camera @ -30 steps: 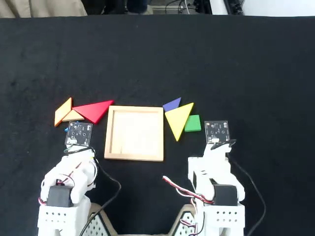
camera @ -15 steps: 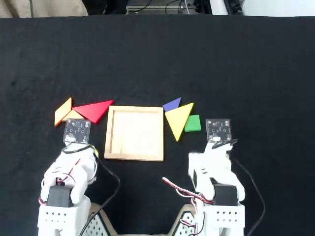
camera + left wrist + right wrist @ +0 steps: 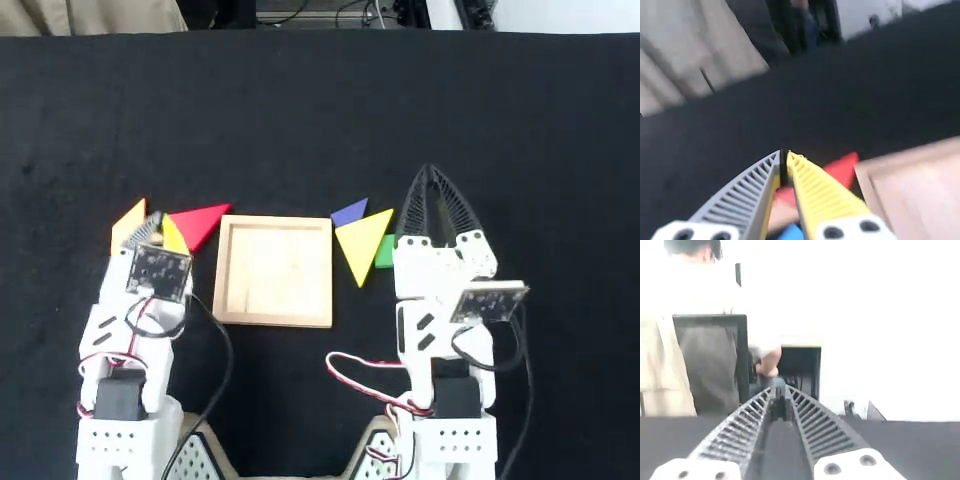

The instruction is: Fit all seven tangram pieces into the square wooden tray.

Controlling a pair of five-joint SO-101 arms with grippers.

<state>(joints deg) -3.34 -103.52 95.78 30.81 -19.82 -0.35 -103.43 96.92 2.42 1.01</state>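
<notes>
As the left tool hangs over the left-hand cluster, its grey and yellow fingers lie pressed together, nothing between them.
- Red triangle just beside the tips, on the tray side. Orange piece on the other side.
- Left wrist view: a tan piece and a blue piece under the fingers. Both are blurred and their shapes can't be made out.

Right tool: black fingers meet at the tips and grip nothing. It is held high, pointing away across the worktop.
- Its arm partly covers the green square.
- Yellow triangle sits close against the tray's right rim, with the violet-blue triangle just behind it.

Square wooden tray: lies between the two clusters, no piece seated in it yet.

Judgement: this is the opening pick, none of the seven placed, and the right arm looks the likelier to go first, on the green square.

Next move calls for:
- parting the right fingers and lowering them astride a free edge of the square
- keeping clear of the neighbour crowded against it, since the pieces lie flat and thin on the cloth and a shallow bite would probably slip
- carrying the piece over the tray rim and turning it square to a corner
</notes>
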